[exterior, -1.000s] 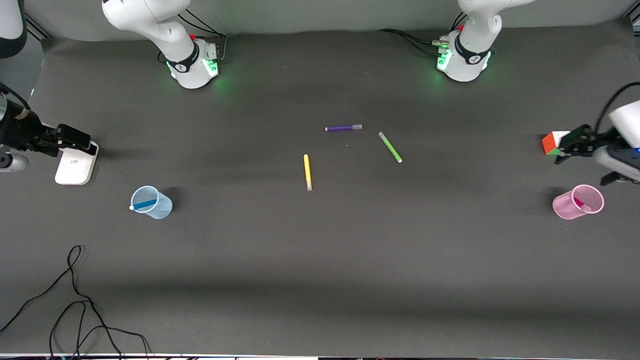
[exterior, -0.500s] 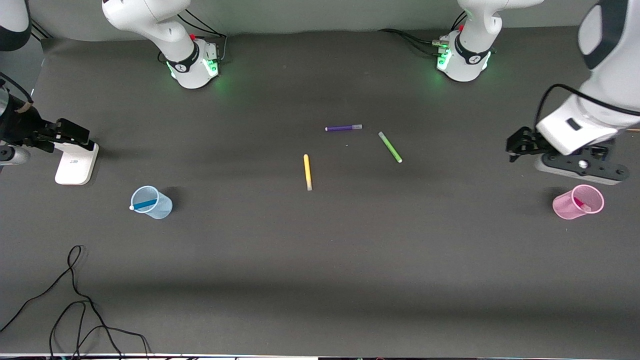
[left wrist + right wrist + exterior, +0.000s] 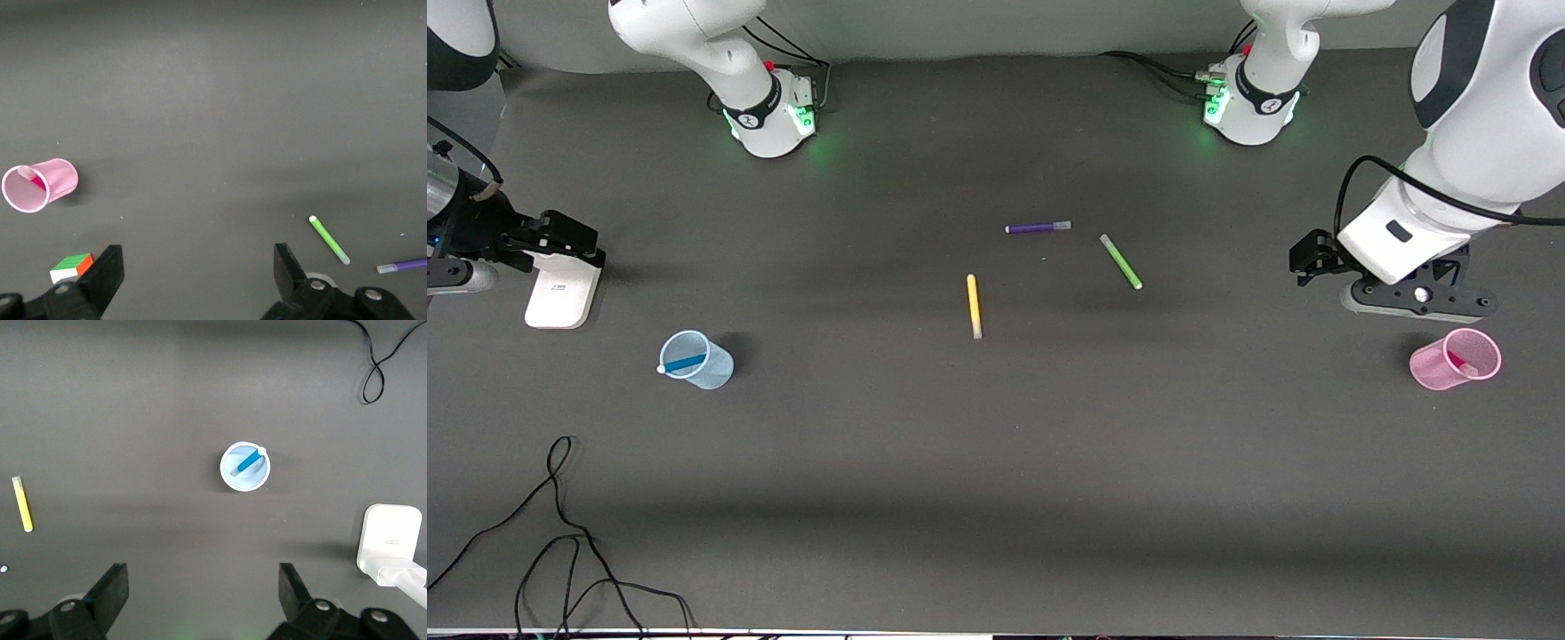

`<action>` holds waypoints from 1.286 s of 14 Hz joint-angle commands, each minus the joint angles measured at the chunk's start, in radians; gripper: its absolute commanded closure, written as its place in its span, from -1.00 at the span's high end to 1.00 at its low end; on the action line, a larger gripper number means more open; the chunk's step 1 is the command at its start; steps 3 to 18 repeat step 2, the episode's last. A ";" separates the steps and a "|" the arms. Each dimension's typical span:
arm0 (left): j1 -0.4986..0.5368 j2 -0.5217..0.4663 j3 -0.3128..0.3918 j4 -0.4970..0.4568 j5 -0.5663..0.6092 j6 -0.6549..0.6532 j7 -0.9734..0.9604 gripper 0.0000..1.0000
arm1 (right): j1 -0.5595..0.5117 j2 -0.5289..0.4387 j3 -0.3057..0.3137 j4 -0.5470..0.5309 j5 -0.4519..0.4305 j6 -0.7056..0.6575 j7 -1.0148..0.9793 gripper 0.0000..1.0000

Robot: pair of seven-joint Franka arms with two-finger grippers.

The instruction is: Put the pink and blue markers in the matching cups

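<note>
The pale blue cup (image 3: 710, 366) stands toward the right arm's end of the table with the blue marker (image 3: 685, 363) leaning inside it. Both show in the right wrist view, cup (image 3: 235, 479) and marker (image 3: 251, 461). The pink cup (image 3: 1436, 366) stands toward the left arm's end with the pink marker (image 3: 1458, 361) inside. Both show in the left wrist view, cup (image 3: 61, 180) and marker (image 3: 38, 183). My left gripper (image 3: 1309, 256) (image 3: 198, 280) is open and empty, up over bare table beside the pink cup. My right gripper (image 3: 569, 238) is open and empty (image 3: 203, 597).
Yellow (image 3: 974, 306), green (image 3: 1120, 261) and purple (image 3: 1038, 228) markers lie mid-table. A white adapter (image 3: 560, 293) lies under my right gripper. A colour cube (image 3: 71, 267) sits near the pink cup, hidden by the left arm in the front view. A black cable (image 3: 560, 533) loops near the front edge.
My left arm has swung in over the table toward the middle and now covers the colour cube in the front view. My right gripper has barely shifted. Cups and markers have not moved.
</note>
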 commanded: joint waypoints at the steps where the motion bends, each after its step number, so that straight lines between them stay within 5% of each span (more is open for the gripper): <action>1: -0.003 0.017 0.000 0.030 0.013 -0.019 -0.016 0.99 | 0.003 -0.008 0.008 -0.008 -0.019 0.010 0.015 0.99; 18: -0.003 0.017 0.000 0.029 0.013 -0.019 -0.016 1.00 | 0.003 -0.008 0.008 -0.008 -0.019 0.010 0.016 1.00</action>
